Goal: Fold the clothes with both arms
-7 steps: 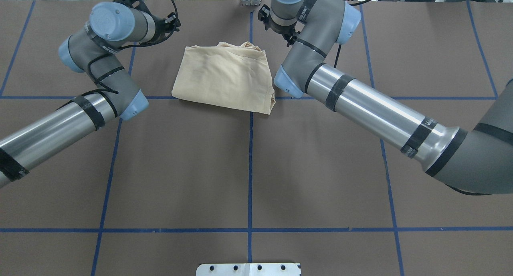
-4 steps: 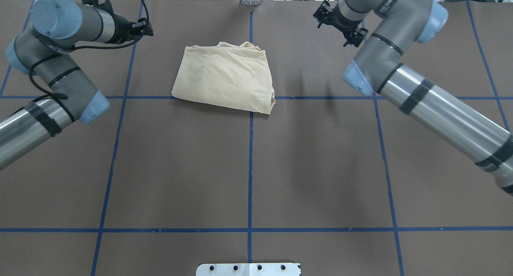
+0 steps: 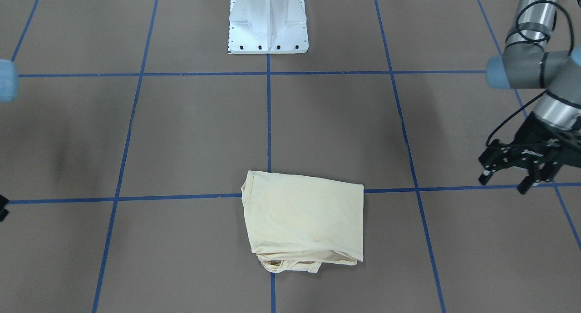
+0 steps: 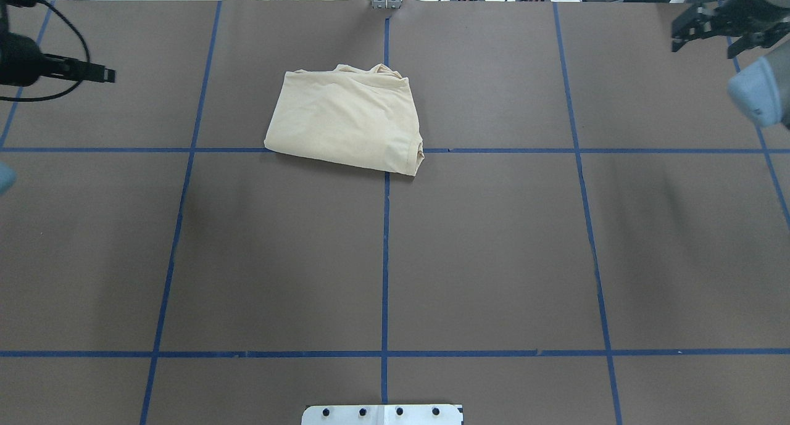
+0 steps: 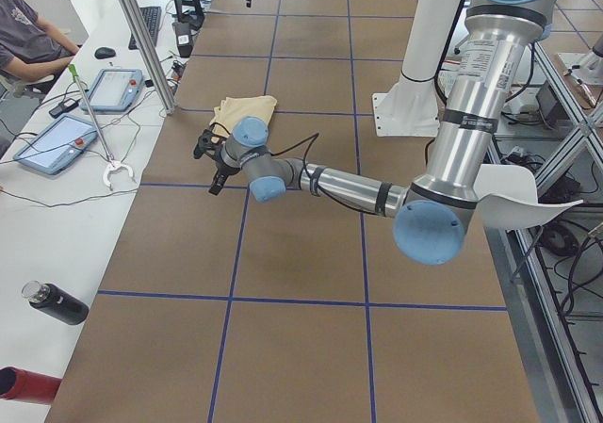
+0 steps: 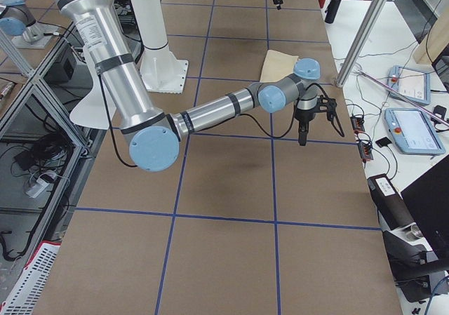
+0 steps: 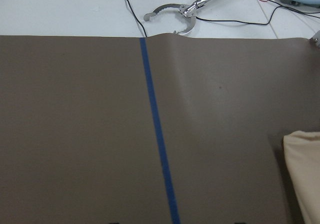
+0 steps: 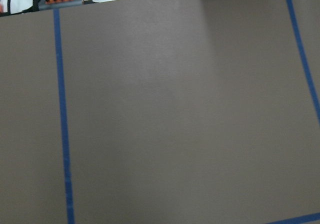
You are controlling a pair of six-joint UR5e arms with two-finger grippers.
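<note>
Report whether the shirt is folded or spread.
Folded: the shirt lies as a compact rectangle, layered edges stacked along one side.

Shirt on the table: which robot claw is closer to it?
Left. The left gripper hovers beside the shirt, apart from it; the right gripper sits farther off, near the table's far corner.

Brown tabletop with a blue tape grid. White pedestal base bolted at the robot's edge. On the white side bench: two teach pendants, a reacher grabber tool, keyboard, mouse, black bottle, red bottle. A person is seated at the far end.
</note>
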